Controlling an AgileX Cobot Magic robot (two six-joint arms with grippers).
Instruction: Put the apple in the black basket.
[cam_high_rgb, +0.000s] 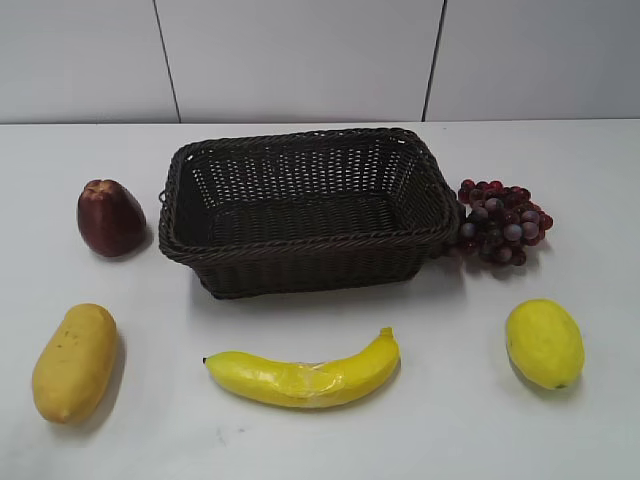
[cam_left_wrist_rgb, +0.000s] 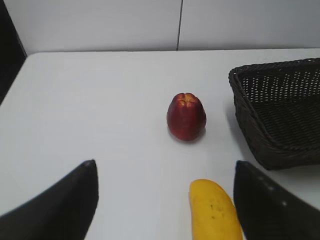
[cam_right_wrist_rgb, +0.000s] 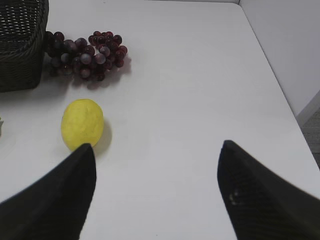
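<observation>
The black basket (cam_high_rgb: 305, 210) sits empty at centre frame; your apple (cam_high_rgb: 110, 217) stands upright on the desk (cam_high_rgb: 580, 180) at its left, just beside the rim. Left claw (cam_left_wrist_rgb: 165, 200) is spread wide with nothing in it, right claw (cam_right_wrist_rgb: 155, 195) likewise. Come in with the left, straddle the apple's widest girth, and mind the mango (cam_left_wrist_rgb: 214, 212) below it. Open desk lies left.

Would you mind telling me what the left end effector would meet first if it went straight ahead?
Probably the apple, centred ahead of the open left end effector; the mango lies nearer, slightly right, though height is unclear.
</observation>
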